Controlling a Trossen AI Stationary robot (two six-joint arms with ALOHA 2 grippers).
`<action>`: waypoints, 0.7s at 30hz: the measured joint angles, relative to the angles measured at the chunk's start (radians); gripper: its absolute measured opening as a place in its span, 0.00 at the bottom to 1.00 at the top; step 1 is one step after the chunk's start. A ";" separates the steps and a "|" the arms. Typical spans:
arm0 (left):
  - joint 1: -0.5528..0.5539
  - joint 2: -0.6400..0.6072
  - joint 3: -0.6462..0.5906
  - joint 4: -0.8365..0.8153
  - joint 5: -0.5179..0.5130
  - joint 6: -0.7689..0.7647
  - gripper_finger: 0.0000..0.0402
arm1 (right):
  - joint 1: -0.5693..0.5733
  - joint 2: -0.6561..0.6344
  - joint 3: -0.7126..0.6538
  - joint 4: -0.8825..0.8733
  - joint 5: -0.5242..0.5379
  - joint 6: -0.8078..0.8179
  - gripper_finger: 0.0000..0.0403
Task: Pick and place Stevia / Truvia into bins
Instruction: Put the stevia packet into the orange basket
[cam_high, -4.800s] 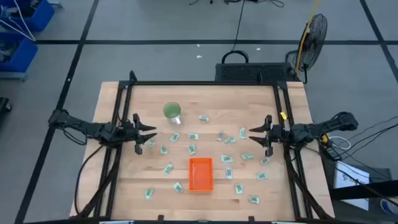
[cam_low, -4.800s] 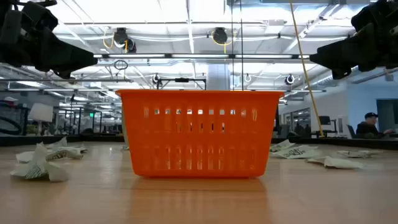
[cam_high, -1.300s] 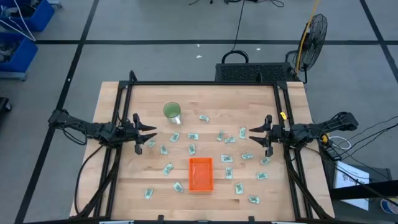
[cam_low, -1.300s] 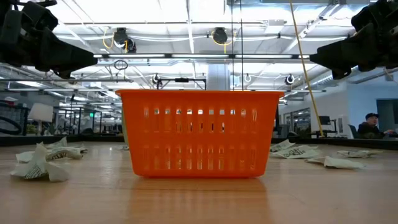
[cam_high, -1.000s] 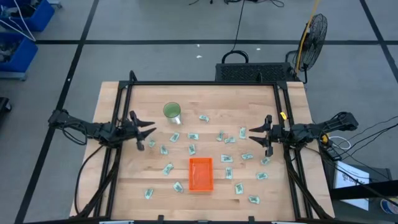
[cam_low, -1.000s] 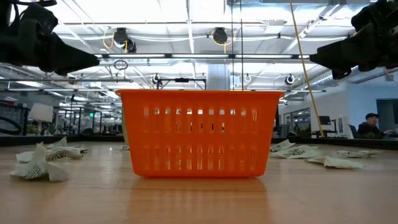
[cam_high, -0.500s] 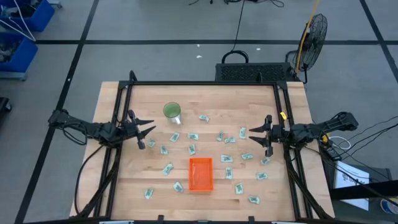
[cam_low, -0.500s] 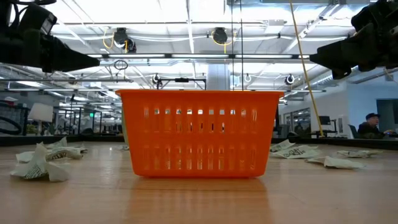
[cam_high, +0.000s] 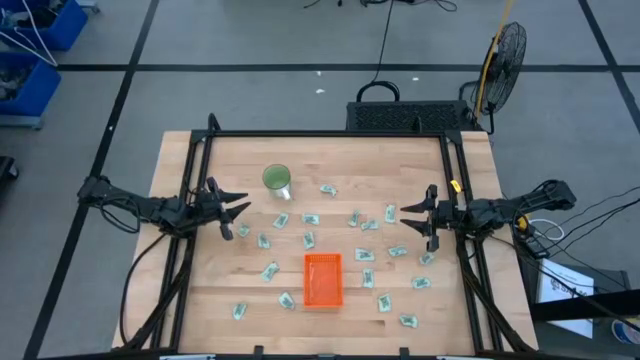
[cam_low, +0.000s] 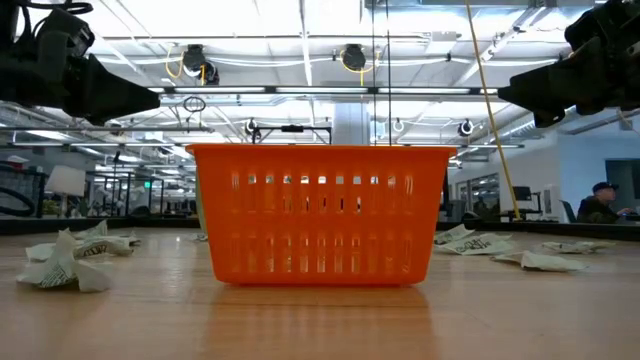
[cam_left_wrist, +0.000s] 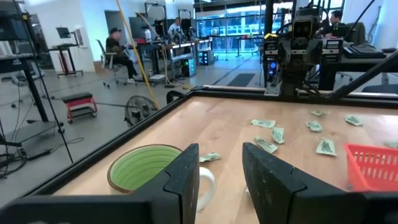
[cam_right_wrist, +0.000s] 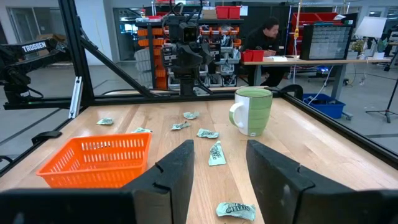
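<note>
Several pale green and white sachets (cam_high: 309, 239) lie flat and scattered over the wooden table, some crumpled (cam_low: 62, 265). The orange tray (cam_high: 322, 279) stands on the table near the near edge, in the middle (cam_low: 320, 215). My left gripper (cam_high: 235, 210) hovers open above the table's left side, pointing right, with sachets (cam_left_wrist: 266, 144) ahead of it. My right gripper (cam_high: 413, 218) hovers open above the right side, pointing left toward sachets (cam_right_wrist: 216, 152) and the tray (cam_right_wrist: 96, 160). Neither touches anything.
A green and white mug (cam_high: 277, 180) stands upright just beyond my left gripper toward the far edge (cam_left_wrist: 152, 169). Black frame rails (cam_high: 195, 170) run along the table's left, right and far sides. A fan and a black case stand beyond the far edge. People sit in the room behind.
My left gripper has turned a little about its own axis and shifted slightly toward the far edge, staying open above the table. The sachets, the tray and the mug lie where they were.
</note>
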 joint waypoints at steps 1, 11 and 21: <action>0.000 0.000 0.000 0.000 0.000 -0.004 0.32 | 0.000 0.000 0.000 0.000 0.000 0.000 0.35; 0.000 0.000 0.000 0.019 -0.019 -0.007 0.32 | 0.000 0.000 0.000 0.000 0.000 0.000 0.35; 0.000 0.000 0.011 0.074 -0.045 -0.004 0.32 | 0.000 0.000 0.000 0.000 0.000 0.000 0.35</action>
